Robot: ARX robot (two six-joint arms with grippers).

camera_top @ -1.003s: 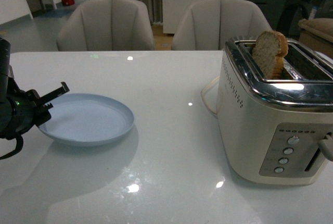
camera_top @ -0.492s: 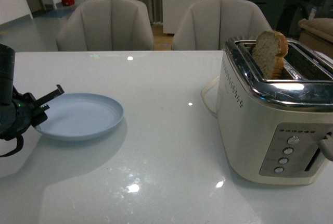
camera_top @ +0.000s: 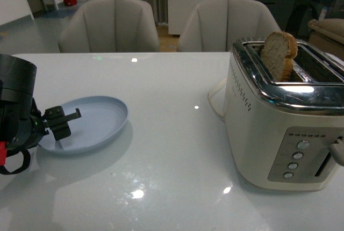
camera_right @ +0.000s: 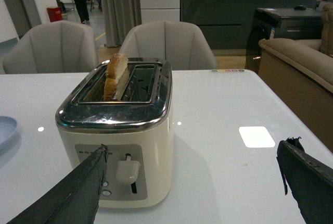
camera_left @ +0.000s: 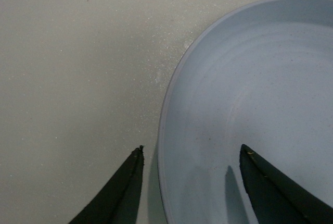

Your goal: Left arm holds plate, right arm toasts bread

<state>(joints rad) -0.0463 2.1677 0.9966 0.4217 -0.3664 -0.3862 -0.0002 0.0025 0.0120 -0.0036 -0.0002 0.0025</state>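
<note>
The pale blue plate (camera_top: 99, 119) lies on the white table at the left and looks slightly tilted. My left gripper (camera_top: 65, 125) is open at its left rim. In the left wrist view the left gripper (camera_left: 191, 147) straddles the rim of the plate (camera_left: 250, 78), one jaw over the table and one over the plate's inside. The bread (camera_top: 278, 55) stands upright in the left slot of the cream toaster (camera_top: 269, 134). My right gripper (camera_right: 193, 148) is open and empty, facing the control side of the toaster (camera_right: 122, 130) with the bread (camera_right: 115, 73) in it. It does not show in the front view.
The toaster's lever (camera_right: 128, 170) is up. A pale cord (camera_top: 215, 99) loops from the toaster's left side. Two grey chairs (camera_top: 110, 24) stand behind the table's far edge. A sofa (camera_right: 302, 62) is to the right of the table.
My left gripper has turned and moved right over the plate's left rim. The plate has shifted a little left and now looks tilted. The bread and toaster have not moved.
</note>
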